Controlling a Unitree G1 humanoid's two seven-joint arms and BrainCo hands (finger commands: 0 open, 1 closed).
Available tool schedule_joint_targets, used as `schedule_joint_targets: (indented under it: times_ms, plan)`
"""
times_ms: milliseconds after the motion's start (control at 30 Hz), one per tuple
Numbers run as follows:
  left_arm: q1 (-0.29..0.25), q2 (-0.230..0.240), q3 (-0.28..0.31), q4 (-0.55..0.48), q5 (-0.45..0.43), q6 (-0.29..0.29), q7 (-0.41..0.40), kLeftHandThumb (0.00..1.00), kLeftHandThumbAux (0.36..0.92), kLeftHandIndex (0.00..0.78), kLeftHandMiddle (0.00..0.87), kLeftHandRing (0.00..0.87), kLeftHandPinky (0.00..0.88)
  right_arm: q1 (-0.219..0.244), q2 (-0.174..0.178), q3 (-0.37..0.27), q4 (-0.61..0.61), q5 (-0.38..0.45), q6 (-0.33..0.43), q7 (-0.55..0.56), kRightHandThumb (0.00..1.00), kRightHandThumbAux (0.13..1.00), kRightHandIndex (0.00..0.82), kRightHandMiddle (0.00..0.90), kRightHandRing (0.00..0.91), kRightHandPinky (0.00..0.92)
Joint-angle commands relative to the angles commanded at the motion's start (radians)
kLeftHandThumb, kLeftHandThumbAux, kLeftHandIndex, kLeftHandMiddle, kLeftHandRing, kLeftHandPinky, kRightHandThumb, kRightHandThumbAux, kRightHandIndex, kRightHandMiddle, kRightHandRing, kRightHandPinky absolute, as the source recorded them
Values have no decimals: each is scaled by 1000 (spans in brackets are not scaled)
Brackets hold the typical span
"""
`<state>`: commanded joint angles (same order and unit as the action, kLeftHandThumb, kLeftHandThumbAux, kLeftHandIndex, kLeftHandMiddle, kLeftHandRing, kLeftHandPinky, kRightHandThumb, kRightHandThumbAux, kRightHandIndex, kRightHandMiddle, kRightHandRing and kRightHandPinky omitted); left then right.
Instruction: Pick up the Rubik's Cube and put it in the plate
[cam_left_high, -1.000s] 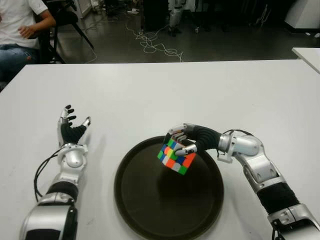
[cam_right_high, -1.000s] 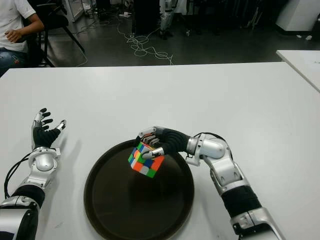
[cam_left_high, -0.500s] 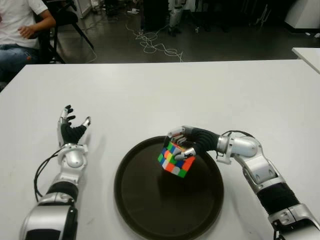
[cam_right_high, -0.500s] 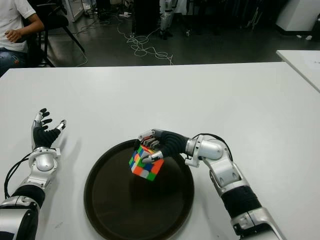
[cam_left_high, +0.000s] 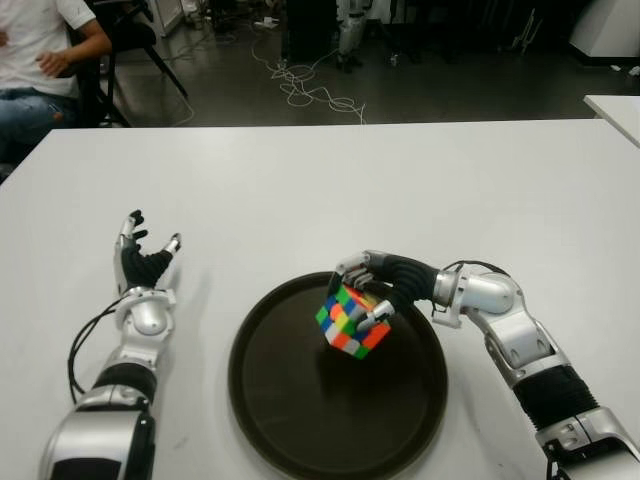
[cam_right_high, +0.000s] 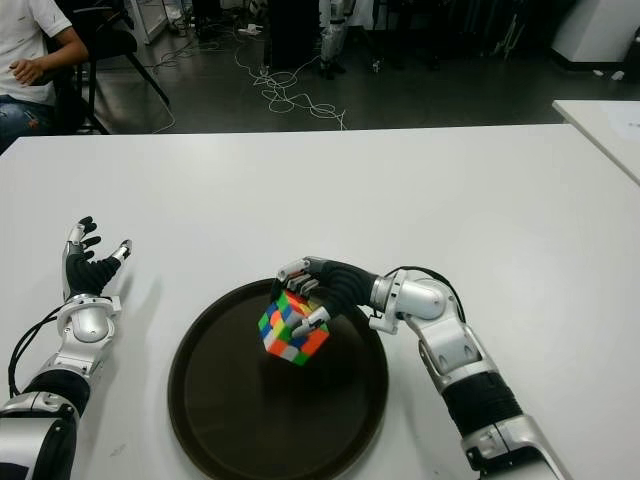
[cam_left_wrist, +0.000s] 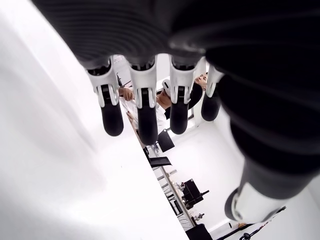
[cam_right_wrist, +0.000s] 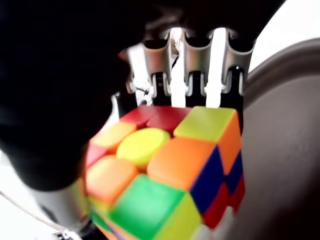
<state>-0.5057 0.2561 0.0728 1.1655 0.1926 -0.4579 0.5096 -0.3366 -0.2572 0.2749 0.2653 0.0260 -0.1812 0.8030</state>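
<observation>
Left eye view: right robot hand lowered Rubik's Cube platewards.

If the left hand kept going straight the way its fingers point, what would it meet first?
Nothing nearby, it seems: the open left hand points up the bare white table toward its far edge. Depth is uncertain.

**What else I can see around the table**

I see a big white table filling most of my view. Past its far edge the floor is dark. A bunch of white cables lies tangled on that floor, near the middle. By the table's far left corner a person sits in a white shirt and blue jeans. A black chair stands just beside that person. Past the far right corner I see the corner of another white table. Dark shapes stand along the back, but I cannot tell what they are.
</observation>
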Motion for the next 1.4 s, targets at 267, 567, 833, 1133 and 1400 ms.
schedule_joint_targets:
  times_ms: [267,567,833,1133,1400]
  plan:
    - [4,-4,9,-7,-16,-9,-20,170,725,96,163,171,177,-1,29,-20,28,44,-62,0,0,764,369,415,427,367]
    - [3,1,-1,-5,-1,-3,-7,167,731,100,173,189,206,-13,28,-8,60,28,-71,10,0,768,78,112,108,59]
    - [4,-1,6,-4,-11,-6,-19,169,718,92,155,170,190,-35,-16,19,24,-18,-19,32,0,782,12,37,41,7]
    - [5,-2,3,-6,-9,-13,-15,173,714,96,152,160,169,-47,-26,34,33,-32,-17,41,0,762,0,24,1,0]
    - [6,-7,9,-9,-18,-15,-19,176,725,97,163,175,209,-59,-19,31,59,-26,-16,40,0,721,4,20,0,0]
